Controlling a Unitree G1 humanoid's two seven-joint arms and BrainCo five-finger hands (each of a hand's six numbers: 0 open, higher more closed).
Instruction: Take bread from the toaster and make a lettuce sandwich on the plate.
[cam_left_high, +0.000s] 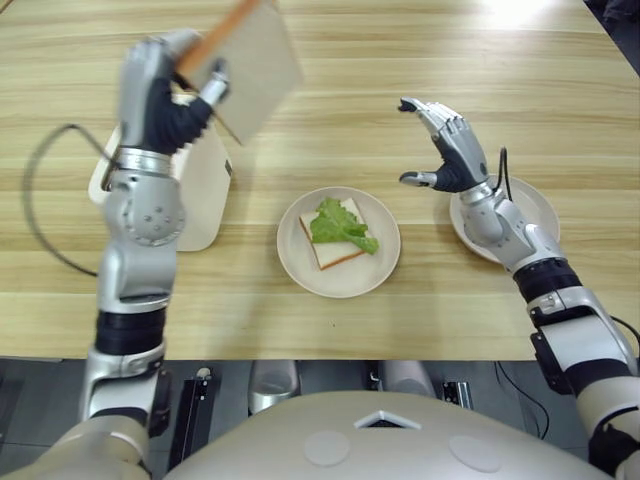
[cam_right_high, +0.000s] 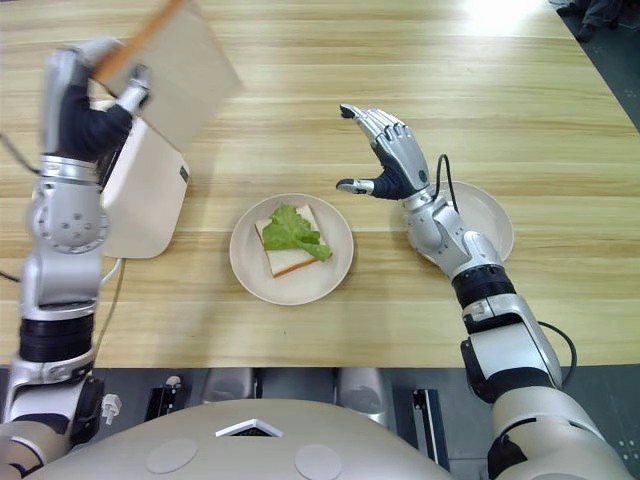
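My left hand (cam_left_high: 165, 95) is raised above the white toaster (cam_left_high: 205, 195) and is shut on a slice of bread (cam_left_high: 252, 65), which it holds tilted in the air. On the round beige plate (cam_left_high: 338, 275) at the middle lies another bread slice (cam_left_high: 335, 250) with a green lettuce leaf (cam_left_high: 340, 225) on top. To the right of that plate my right hand (cam_left_high: 448, 145) hovers open, fingers spread, holding nothing.
A second, empty plate (cam_left_high: 530, 205) sits at the right under my right forearm. My left arm's black cable (cam_left_high: 40, 200) loops off to the left. Bare wooden tabletop stretches behind and in front of the plates.
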